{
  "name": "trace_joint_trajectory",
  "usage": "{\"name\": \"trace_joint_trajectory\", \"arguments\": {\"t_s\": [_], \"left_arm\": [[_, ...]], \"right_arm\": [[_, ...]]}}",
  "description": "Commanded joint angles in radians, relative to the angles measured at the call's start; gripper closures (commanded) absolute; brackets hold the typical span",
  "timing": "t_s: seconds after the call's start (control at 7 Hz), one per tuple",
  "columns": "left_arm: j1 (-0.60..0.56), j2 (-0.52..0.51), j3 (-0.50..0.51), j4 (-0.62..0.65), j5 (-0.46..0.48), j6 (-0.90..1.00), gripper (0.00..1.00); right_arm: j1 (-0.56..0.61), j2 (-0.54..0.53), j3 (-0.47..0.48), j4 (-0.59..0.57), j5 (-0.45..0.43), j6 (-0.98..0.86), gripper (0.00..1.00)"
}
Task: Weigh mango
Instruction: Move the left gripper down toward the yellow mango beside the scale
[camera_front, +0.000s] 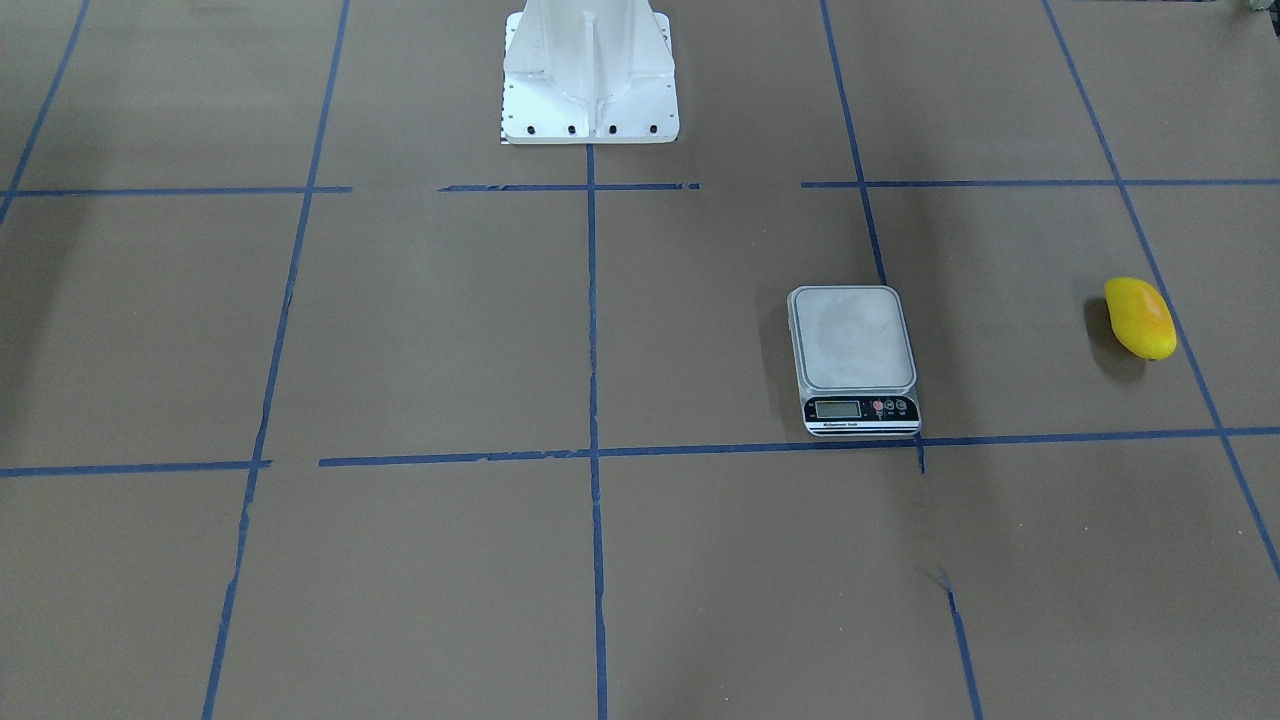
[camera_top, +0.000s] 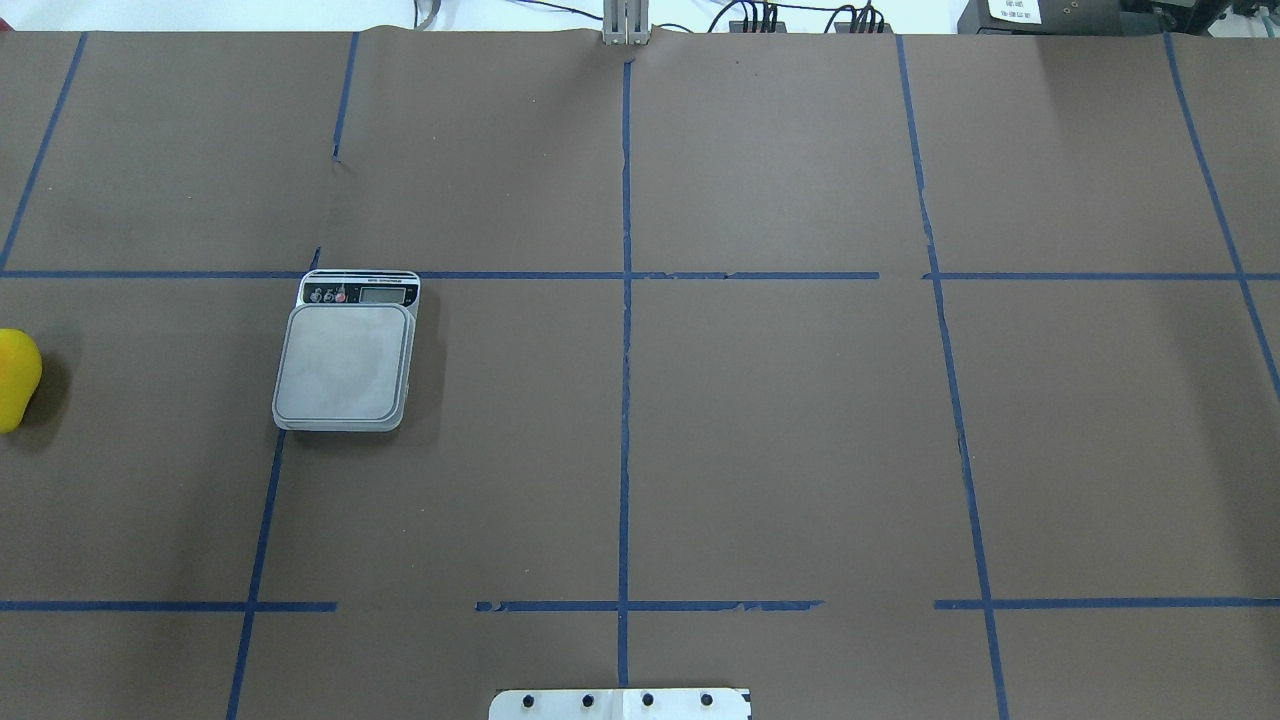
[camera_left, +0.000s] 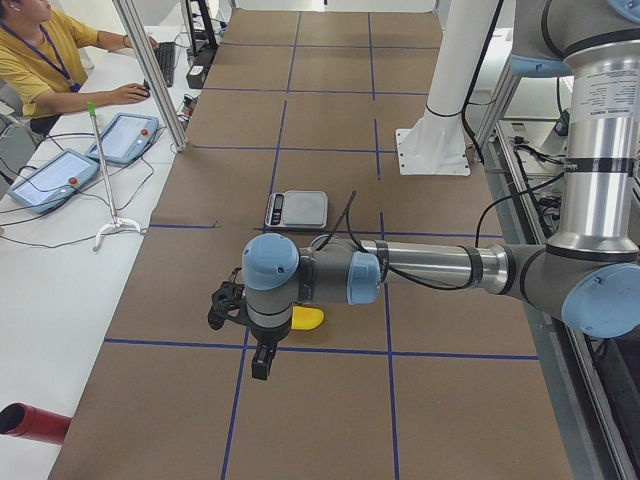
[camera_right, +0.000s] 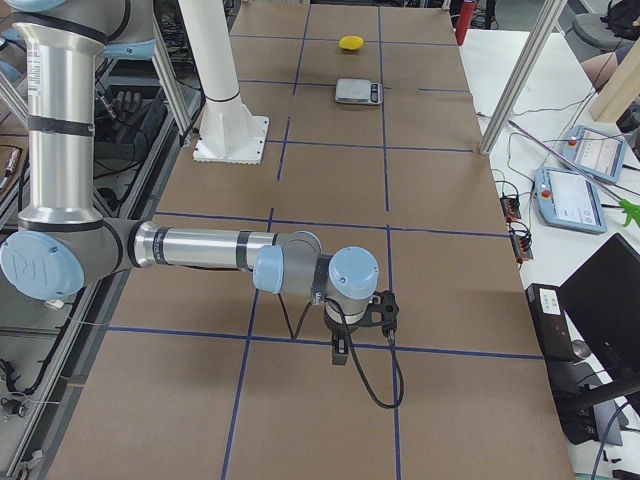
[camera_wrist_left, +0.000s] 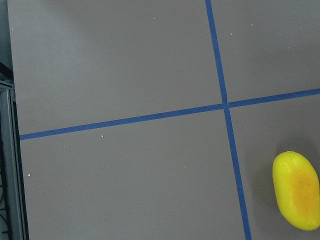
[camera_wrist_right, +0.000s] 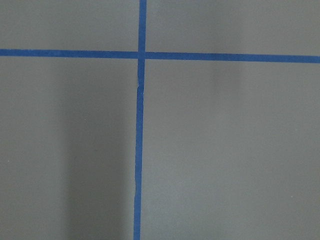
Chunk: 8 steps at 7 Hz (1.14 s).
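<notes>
mango (camera_front: 1140, 318) lies on its side on the brown table (camera_front: 420, 330), bright yellow with an orange blush. seen from the table's left end, it sits close behind the left gripper (camera_left: 222, 305) and is partly hidden by that arm's wrist. the left gripper hangs above the table with nothing visible in it. it shows only in that side view, so i cannot tell whether its fingers are spread or pressed together. the left wrist camera looks straight down and catches the mango at its lower right corner, just to the right of a blue tape line (camera_wrist_left: 232, 145).

the scale (camera_front: 852, 340) stands farther from the left gripper than the mango does, toward the middle of the table. its platform is bare and its display end touches a tape line. mango and scale are apart, with open table between them.

the right gripper (camera_right: 388, 312) hangs over the table's opposite end, well apart from both mango and scale. it too shows only from the side, so i cannot tell its state. its wrist camera sees only brown paper and crossing tape.
</notes>
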Motion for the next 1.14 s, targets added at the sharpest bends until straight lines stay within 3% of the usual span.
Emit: {"name": "trace_joint_trajectory", "arguments": {"t_s": [0.0,0.57,1.0], "left_arm": [[-0.002,0.013,-0.002,-0.004,-0.002,0.002,0.0],[0.027,0.03,0.02,-0.031,-0.057,-0.015,0.0],[0.33,0.033,0.051,-0.276,-0.047,-0.463,0.0]], "right_arm": [[0.0,0.001,0.0,0.0,0.0,0.0,0.0],[0.0,0.0,0.0,0.0,0.0,0.0,0.0],[0.0,0.001,0.0,0.0,0.0,0.002,0.0]]}}
